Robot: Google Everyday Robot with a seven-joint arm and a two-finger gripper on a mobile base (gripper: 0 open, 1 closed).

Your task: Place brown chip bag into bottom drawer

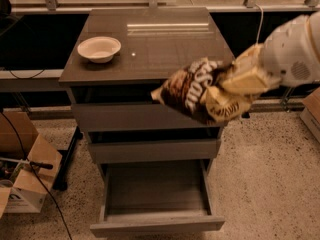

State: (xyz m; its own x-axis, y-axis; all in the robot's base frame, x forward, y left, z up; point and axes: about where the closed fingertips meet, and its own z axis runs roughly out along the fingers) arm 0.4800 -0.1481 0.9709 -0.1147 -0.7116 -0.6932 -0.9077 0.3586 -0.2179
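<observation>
The brown chip bag (197, 91), dark brown with white lettering and a yellow end, hangs in the air in front of the cabinet's right front corner, higher than the cabinet top. My gripper (240, 81) comes in from the right on the white arm and is shut on the bag's yellow end. The bottom drawer (156, 223) is pulled open below, a wide shallow tray with nothing visible inside. The bag is above and to the right of the drawer's opening.
A white bowl (99, 49) sits on the cabinet top at the left. The two upper drawers (150, 118) are shut. Cardboard boxes (22, 181) and cables lie on the floor at the left. Another box edge (312, 114) is at the right.
</observation>
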